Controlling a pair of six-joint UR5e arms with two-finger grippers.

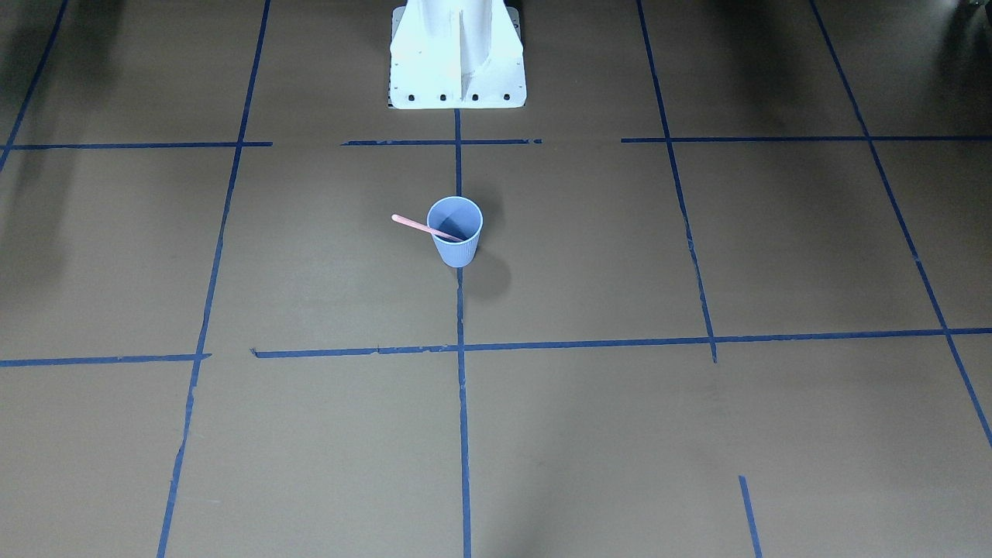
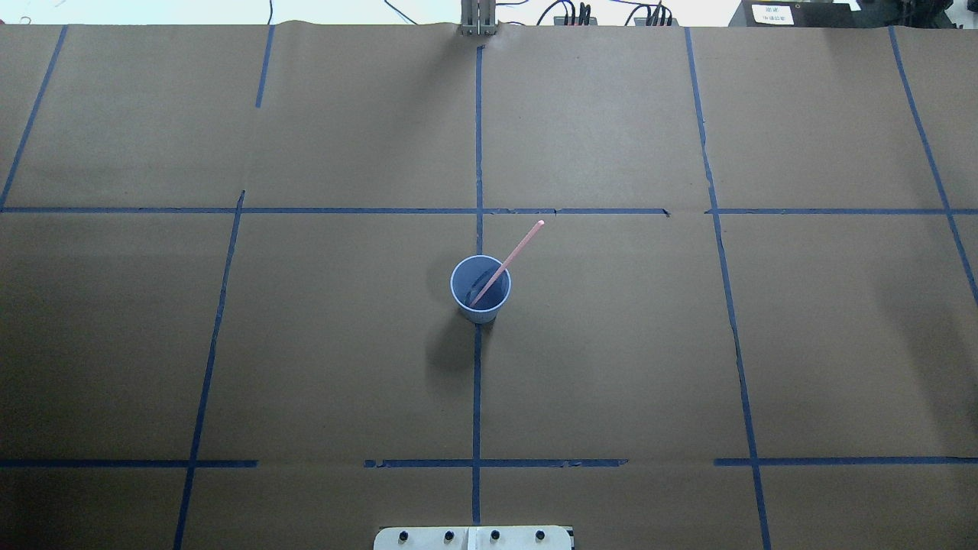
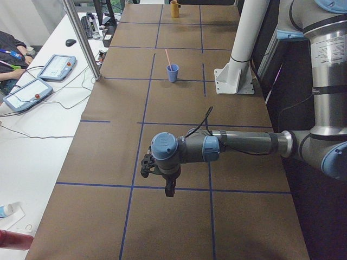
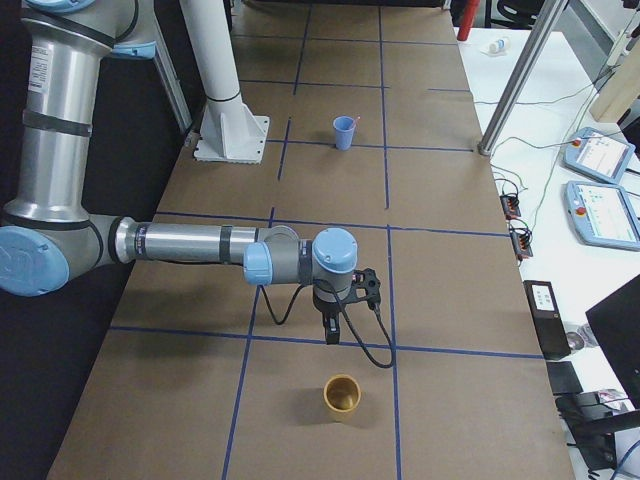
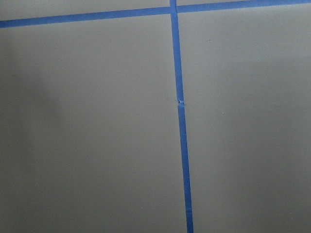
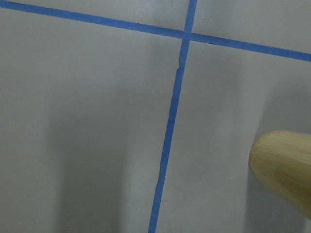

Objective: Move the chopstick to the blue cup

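The two table-wide views show the cup (image 2: 462, 284) and chopstick (image 2: 519, 246) plainly but no arm at all; only the robot's base (image 2: 474, 538) shows in them, well behind the cup. The side views alone show the arms. The left fingers (image 3: 169, 190) hang pointing down over the desk (image 3: 179, 227), far from the cup (image 3: 172, 73) toward the robot's left end. The right fingers (image 4: 332, 330) hang far from the cup (image 4: 344, 133) toward the other end, near a tan cup (image 4: 342, 396). From these views I cannot tell whether either pair is apart or together. The left wrist view shows only desk and crossing blue tape (image 5: 181, 126). The right wrist view adds the blurred side of the tan cup (image 6: 286, 165).

The chopstick (image 1: 418, 226) stands in the cup (image 1: 457, 248), its lower end down inside and its shaft leaning on the rim. Its long axis is tilted, and the free end points up and out past the rim, away from the robot and toward its right. From the left end it reads as a steep thin line (image 3: 168, 57) above the cup.

It is a slim, straight, pale pink stick, much longer than the cup is tall. The cup is light blue with a ribbed wall, upright on the centre tape line.
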